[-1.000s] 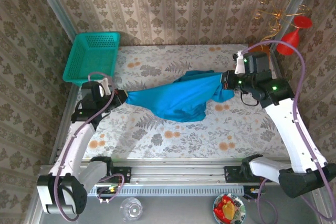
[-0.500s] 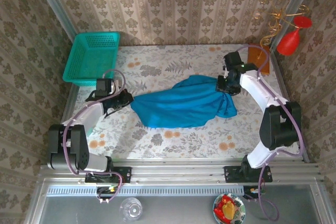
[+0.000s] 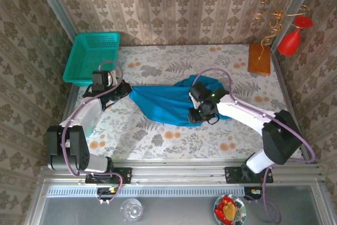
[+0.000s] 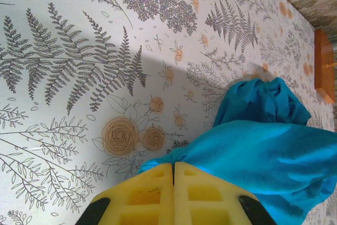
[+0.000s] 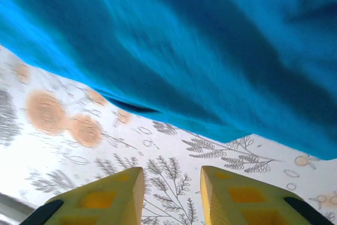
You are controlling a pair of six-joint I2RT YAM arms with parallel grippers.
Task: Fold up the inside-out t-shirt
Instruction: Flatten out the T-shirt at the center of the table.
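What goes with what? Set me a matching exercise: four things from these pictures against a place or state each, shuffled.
Things
1. left gripper
2. right gripper
3. teal mesh basket
4. wooden board

Places and states
a. far right side of the table
b. open, holding nothing
c. far left corner
d. shut on the t-shirt

Pairs: 1-d, 2-b, 3-c, 4-a

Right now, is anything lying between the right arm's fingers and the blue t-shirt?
Nothing visible does. The right fingers stand apart just short of the t-shirt, with bare flowered table between them and its edge.
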